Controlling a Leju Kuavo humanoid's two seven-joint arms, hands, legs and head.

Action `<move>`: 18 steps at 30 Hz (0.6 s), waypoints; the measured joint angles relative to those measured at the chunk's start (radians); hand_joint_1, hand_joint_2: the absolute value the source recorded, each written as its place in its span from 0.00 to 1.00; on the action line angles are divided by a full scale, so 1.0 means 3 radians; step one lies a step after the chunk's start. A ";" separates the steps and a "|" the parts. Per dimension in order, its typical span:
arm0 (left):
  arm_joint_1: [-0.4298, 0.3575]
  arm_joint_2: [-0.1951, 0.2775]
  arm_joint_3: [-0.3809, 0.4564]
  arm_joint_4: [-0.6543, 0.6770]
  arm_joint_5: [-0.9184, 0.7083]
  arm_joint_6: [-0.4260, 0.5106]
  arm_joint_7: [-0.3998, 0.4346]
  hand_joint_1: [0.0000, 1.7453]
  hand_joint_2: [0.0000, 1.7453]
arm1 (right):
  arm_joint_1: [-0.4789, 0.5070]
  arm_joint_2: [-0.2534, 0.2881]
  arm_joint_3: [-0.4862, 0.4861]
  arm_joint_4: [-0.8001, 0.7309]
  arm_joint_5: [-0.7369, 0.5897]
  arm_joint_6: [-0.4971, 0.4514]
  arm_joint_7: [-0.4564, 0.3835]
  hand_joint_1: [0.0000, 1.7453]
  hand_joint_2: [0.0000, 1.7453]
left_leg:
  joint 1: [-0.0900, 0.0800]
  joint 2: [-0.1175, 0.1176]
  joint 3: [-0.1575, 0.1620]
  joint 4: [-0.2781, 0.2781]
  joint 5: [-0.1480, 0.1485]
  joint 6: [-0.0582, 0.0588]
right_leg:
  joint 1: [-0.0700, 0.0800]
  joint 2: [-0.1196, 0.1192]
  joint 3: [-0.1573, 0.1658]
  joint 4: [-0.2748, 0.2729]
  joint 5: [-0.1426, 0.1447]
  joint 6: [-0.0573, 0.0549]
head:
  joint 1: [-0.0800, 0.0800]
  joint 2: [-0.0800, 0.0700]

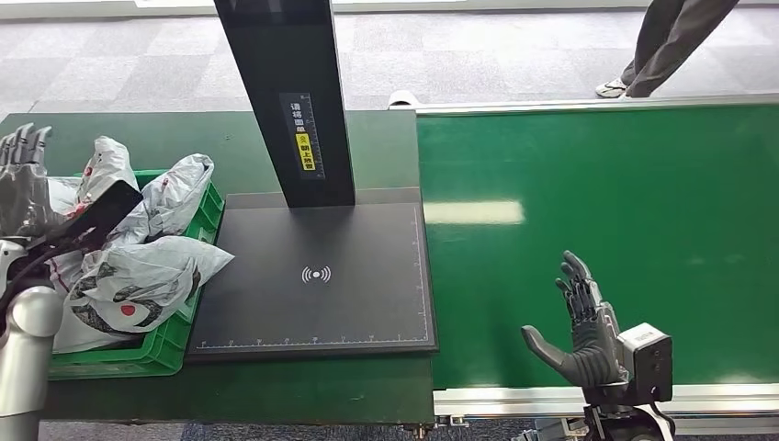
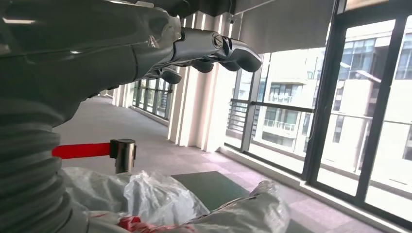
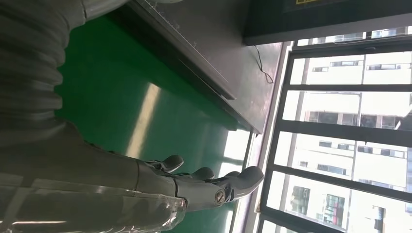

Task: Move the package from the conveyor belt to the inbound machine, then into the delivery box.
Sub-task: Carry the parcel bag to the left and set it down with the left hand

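Green conveyor belt (image 1: 597, 230) beneath my empty, spread right hand (image 1: 583, 333); my left hand (image 1: 23, 179) likewise spread, above the packages (image 1: 138, 276) in the delivery box (image 1: 170, 344).

My arms silver, ribbed grey wrist covers; my left hand (image 1: 23, 175) and right hand (image 1: 588, 331) dark grey, many-fingered; black-and-white wrist camera box.
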 joint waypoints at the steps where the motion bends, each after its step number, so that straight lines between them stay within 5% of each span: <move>1: -0.0012 -0.0014 -0.0005 -0.0026 0.0024 0.0029 -0.0025 0.00 1.00 | -0.0001 -0.0001 0.0000 0.0000 -0.0007 -0.0003 -0.0003 0.00 1.00 | 0.0000 0.0000 0.0000 0.0000 0.0000 0.0000 | 0.0000 0.0000 0.0000 0.0000 0.0000 0.0000 | 0.0000 0.0000; 10: -0.0074 -0.0099 -0.0034 -0.0234 0.0313 0.0419 -0.0282 0.00 1.00 | -0.0007 -0.0034 0.0012 0.0006 -0.0056 -0.0018 -0.0036 0.00 1.00 | 0.0000 0.0000 -0.0002 0.0000 0.0000 0.0000 | 0.0000 0.0000 -0.0001 0.0000 0.0000 0.0000 | 0.0000 0.0000; 18: -0.0069 -0.0137 -0.0044 -0.0355 0.1386 0.0450 -0.0843 0.00 1.00 | -0.0058 -0.0085 0.0057 0.0058 -0.0100 -0.0049 -0.0082 0.00 1.00 | 0.0000 -0.0001 -0.0002 0.0000 0.0000 0.0000 | 0.0000 0.0000 -0.0001 0.0000 0.0000 0.0000 | 0.0000 0.0000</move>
